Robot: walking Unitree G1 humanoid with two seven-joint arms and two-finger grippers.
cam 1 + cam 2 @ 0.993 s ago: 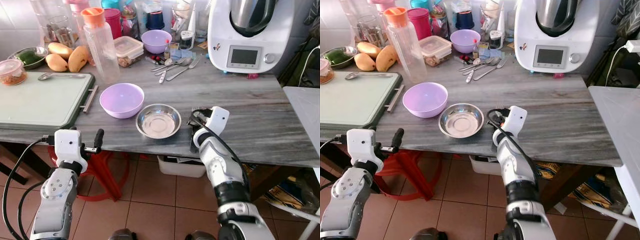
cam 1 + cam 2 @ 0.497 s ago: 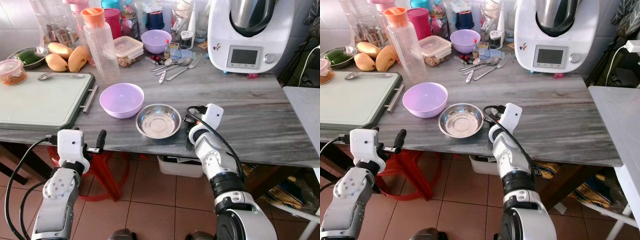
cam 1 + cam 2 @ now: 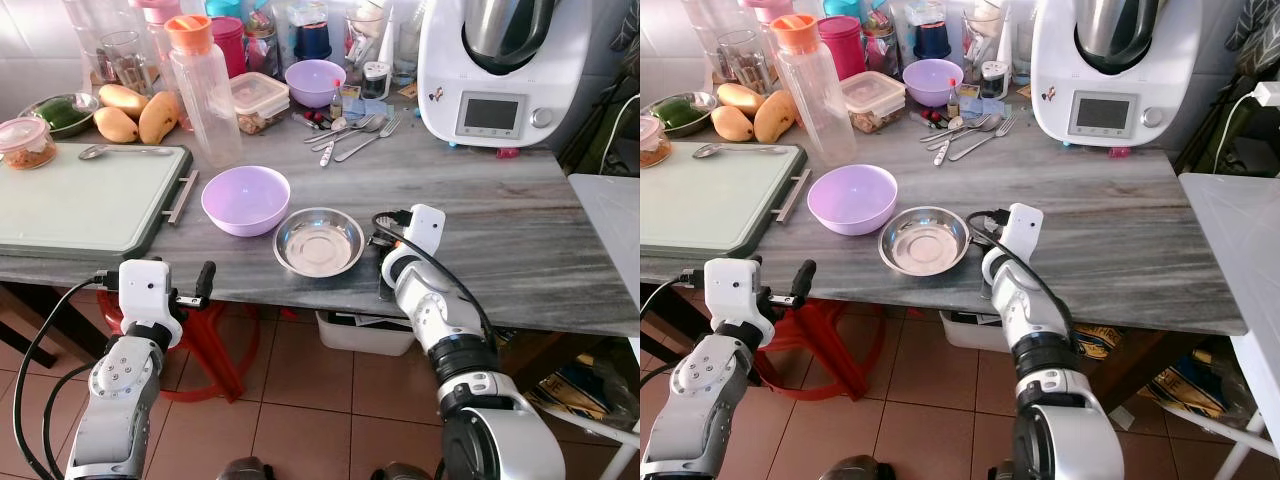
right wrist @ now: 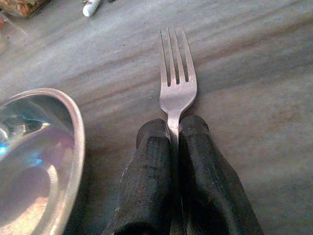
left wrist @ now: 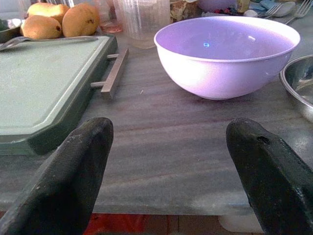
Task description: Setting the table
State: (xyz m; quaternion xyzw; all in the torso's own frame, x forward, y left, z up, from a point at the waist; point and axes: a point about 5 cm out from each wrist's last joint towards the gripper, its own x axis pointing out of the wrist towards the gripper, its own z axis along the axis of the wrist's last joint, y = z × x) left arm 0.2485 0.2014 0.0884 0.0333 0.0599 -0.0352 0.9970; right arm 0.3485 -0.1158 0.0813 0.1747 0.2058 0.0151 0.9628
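One grey marble desk (image 3: 520,215) carries a steel bowl (image 3: 318,242); just left of it sits a lilac bowl (image 3: 245,199), just right the right gripper (image 4: 170,131) pinches a fork (image 4: 177,85); left gripper (image 5: 166,142) gapes wide, off the desk's front edge

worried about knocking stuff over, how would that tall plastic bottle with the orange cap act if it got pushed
The bottle stands tall and narrow, so a push near the top would probably tip it rather than slide it. It looks clear and mostly empty, so likely light. The mangoes and the lidded container stand close by, so it might strike them.
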